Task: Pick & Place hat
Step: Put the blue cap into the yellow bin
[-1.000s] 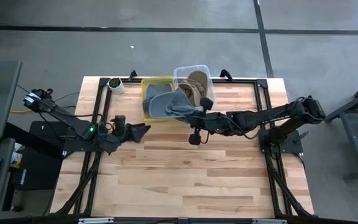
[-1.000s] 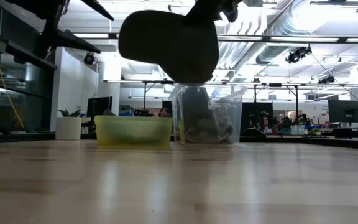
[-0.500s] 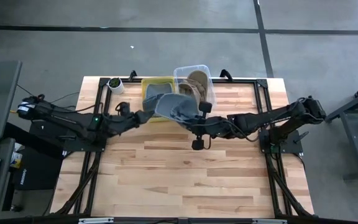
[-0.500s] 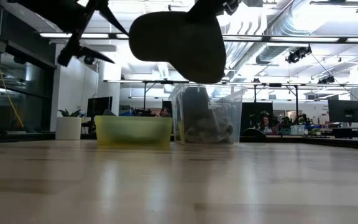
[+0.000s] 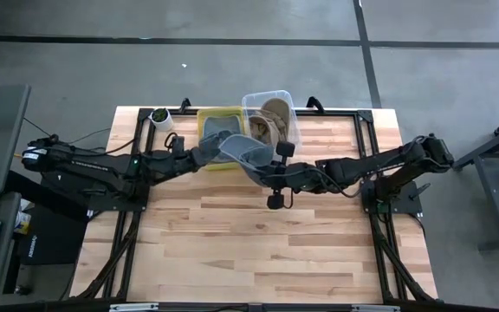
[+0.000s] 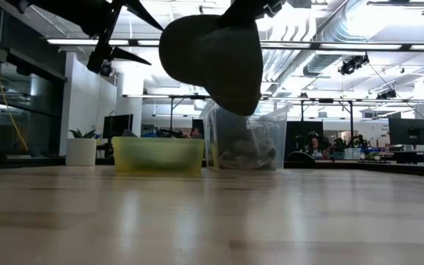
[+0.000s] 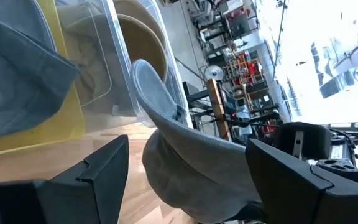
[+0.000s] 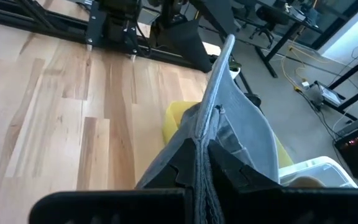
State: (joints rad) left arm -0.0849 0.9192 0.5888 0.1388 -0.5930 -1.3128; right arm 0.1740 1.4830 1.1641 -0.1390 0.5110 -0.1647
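The right claw (image 5: 264, 165) is clamped flat on the edge of a grey hat (image 5: 248, 152), its two dark fingers (image 8: 185, 163) pressed together over the fabric in the right wrist view. The hat hangs in the air above the counter (image 5: 258, 251), clear of the wood, just in front of the two bins at the counter's far edge. In the low view the hat (image 6: 213, 59) shows as a dark rounded shape high above the surface, with the bins behind and below it.

The left claw (image 5: 204, 153) is spread wide, its two fingers (image 7: 98, 171) well apart in the left wrist view, with the hat's brim and crown (image 7: 185, 155) lying between and just beyond them. It is near the hat but not closed on it.

The yellow bin (image 5: 217, 115) holds another grey-blue piece of cloth (image 5: 213, 139). Beside it the clear bin (image 5: 271, 100) holds tan hats (image 5: 271, 117). A small white pot with a green plant (image 5: 160, 118) stands near the far left corner.

The counter is pale wood planking edged by a black frame. Around it lies grey concrete floor. The low view looks into a large hall with ceiling ducts, strip lights and desks with monitors.

The right arm (image 5: 379, 160) reaches in from its base at the right edge, stretched nearly level toward the middle. The left arm (image 5: 102, 165) extends from the left edge likewise, toward the hat.
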